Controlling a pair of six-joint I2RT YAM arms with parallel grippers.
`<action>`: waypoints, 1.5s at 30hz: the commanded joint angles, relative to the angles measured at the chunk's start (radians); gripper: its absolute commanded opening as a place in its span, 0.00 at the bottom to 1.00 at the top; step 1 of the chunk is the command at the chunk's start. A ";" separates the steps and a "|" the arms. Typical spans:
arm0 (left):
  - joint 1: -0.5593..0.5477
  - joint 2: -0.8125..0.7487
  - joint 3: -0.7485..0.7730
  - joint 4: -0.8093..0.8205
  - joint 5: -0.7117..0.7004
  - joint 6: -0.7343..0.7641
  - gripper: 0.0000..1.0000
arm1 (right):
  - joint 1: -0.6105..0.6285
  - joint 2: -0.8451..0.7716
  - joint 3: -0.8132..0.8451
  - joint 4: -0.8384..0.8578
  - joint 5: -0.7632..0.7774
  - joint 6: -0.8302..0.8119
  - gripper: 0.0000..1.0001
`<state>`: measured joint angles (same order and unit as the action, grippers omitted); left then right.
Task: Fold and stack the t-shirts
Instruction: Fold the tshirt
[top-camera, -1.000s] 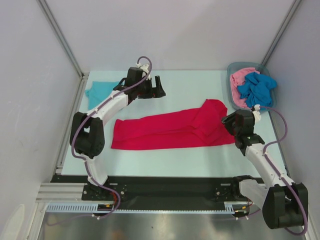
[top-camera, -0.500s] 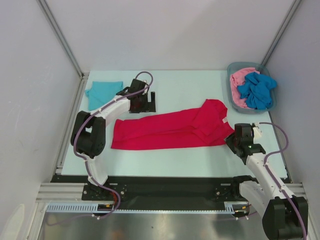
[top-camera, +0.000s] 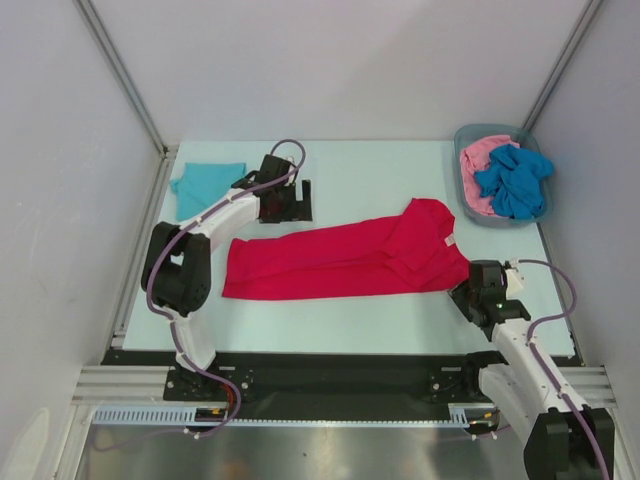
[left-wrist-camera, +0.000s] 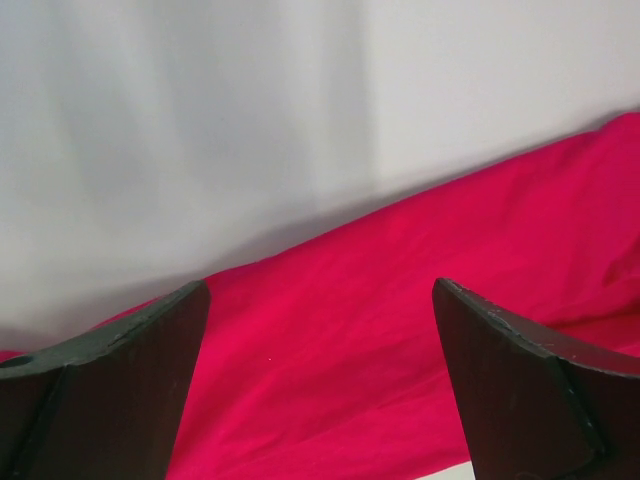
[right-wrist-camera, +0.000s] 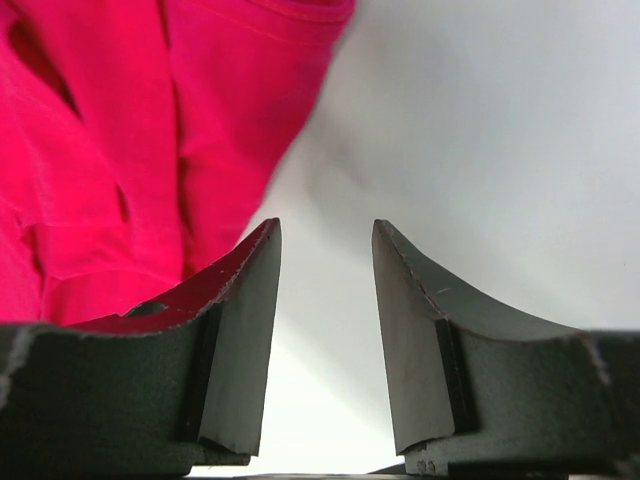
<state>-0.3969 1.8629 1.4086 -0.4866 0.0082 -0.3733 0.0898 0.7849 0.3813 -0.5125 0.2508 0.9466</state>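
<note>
top external: red t-shirt (top-camera: 340, 262) lies spread across the table centre; teal t-shirt (top-camera: 207, 186) far left. left gripper (top-camera: 300, 200) just past its far edge, right gripper (top-camera: 470, 295) at its right end.
left wrist: jaws wide apart, empty.
right wrist: jaws slightly apart, empty.

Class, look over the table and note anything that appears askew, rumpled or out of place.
The red t-shirt lies slanted across the middle, its right end bunched rather than flat. In the grey bin, the pink t-shirt and blue t-shirt sit crumpled. The teal t-shirt lies folded. Nothing spilled or damaged.
</note>
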 joint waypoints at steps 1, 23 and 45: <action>0.006 -0.050 0.038 -0.003 0.070 0.010 1.00 | -0.005 -0.013 -0.033 0.084 -0.025 -0.015 0.47; 0.007 -0.110 -0.022 0.036 0.153 0.013 1.00 | -0.058 0.182 -0.137 0.581 -0.090 0.040 0.60; 0.009 -0.128 -0.059 -0.006 0.024 -0.006 1.00 | -0.059 0.427 -0.070 0.793 -0.104 0.058 0.00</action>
<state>-0.3950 1.7950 1.3540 -0.4816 0.0982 -0.3740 0.0322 1.2053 0.2642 0.2600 0.1207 1.0176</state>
